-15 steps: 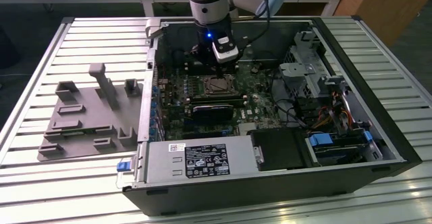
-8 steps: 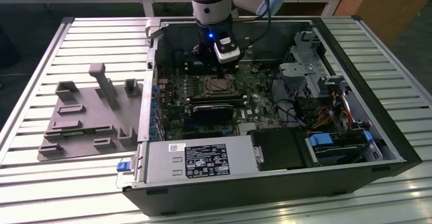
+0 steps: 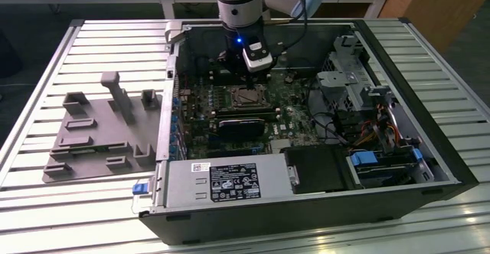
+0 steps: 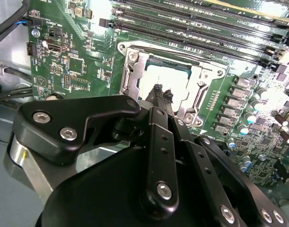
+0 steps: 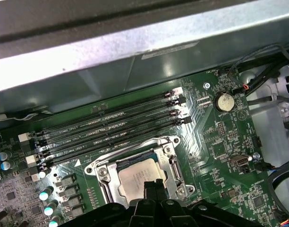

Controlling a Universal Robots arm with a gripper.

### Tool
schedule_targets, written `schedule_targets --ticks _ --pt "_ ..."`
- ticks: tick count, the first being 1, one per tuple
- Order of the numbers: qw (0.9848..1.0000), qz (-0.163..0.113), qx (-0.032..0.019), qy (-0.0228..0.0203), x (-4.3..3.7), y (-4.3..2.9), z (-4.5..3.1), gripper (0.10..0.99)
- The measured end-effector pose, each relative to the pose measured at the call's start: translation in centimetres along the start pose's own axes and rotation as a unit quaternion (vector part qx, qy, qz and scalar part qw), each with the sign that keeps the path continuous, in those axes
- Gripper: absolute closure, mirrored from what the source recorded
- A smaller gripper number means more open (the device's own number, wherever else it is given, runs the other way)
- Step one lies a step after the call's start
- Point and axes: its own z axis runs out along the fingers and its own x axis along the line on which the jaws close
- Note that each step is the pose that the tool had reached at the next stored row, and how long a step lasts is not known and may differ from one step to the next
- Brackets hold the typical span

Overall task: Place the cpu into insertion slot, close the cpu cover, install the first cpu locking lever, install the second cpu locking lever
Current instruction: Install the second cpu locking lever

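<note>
- Gripper (image 4: 161, 92) sits directly over the insertion slot (image 4: 135, 59), tips pointing down at the socket's near edge; fingertips (image 4: 157, 90) look pressed together, nothing pinched between them as far as I can tell.
- Cpu (image 5: 137, 177) already lies flat in the slot, dull silver top showing through the window of the cpu cover (image 5: 101, 174); the cover looks down over the chip, flat on the socket.
- Key relation: cpu lies just below and ahead of the gripper tips, near but I cannot tell if touching; only one arm here, so no nearer/farther choice.
- Cover frame's long sides run parallel to the memory slots (image 5: 111, 127), which lie beside the socket on the side away from the gripper.
- In the exterior view the gripper (image 3: 253, 82) hangs from the arm into the open computer case (image 3: 413, 70), just above the socket (image 3: 249, 96); case rests on a slatted desk (image 3: 46, 93), grey fixture block (image 3: 100, 133) toward the exterior view's left.
- Exterior view gives the whole layout but no chip detail; both wrist views show chip seated and cover. Lever state: cannot tell.
</note>
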Motion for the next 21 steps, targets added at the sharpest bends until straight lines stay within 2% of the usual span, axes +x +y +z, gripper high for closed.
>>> schedule_targets --ticks 4,9,13,21 --pt "1.0 -0.001 0.0028 -0.0009 -0.05 -0.01 -0.22 0.984" --pt "1.0 -0.001 0.0033 -0.001 -0.27 0.04 -1.16 0.984" --pt "1.0 0.0 0.0041 -0.0011 -0.35 -0.09 -1.29 0.984" --pt "1.0 0.0 0.0054 -0.0006 -0.9 -1.69 -1.26 0.984"
